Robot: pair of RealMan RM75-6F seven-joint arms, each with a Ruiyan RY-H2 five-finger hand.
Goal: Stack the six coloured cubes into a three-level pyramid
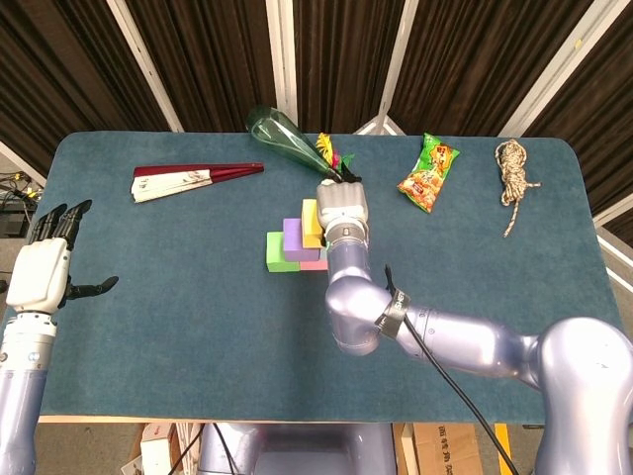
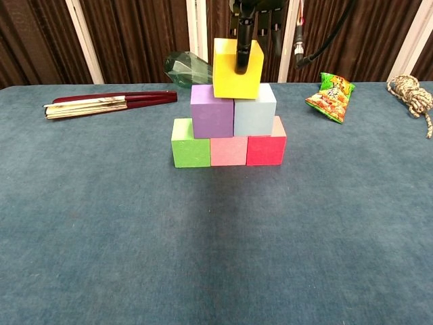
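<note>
Yellow cube (image 2: 236, 68) at pyramid top, over seam of purple cube (image 2: 212, 112) & pale blue cube (image 2: 255, 110); whether it rests on them or hangs just above cannot be told. Right hand (image 1: 341, 208) grips it from above, one finger (image 2: 243, 40) down its front face. Base row, touching: green cube (image 2: 191, 143), pink cube (image 2: 228, 150), red cube (image 2: 266, 149). Stack sits mid-table (image 2: 203, 257). Left hand (image 1: 45, 270) at far left edge, fingers spread, holding nothing. Behind stack: fan (image 2: 101, 103), green bottle (image 2: 184, 67); to right, snack bag (image 2: 331, 95), rope (image 2: 414, 95).
</note>
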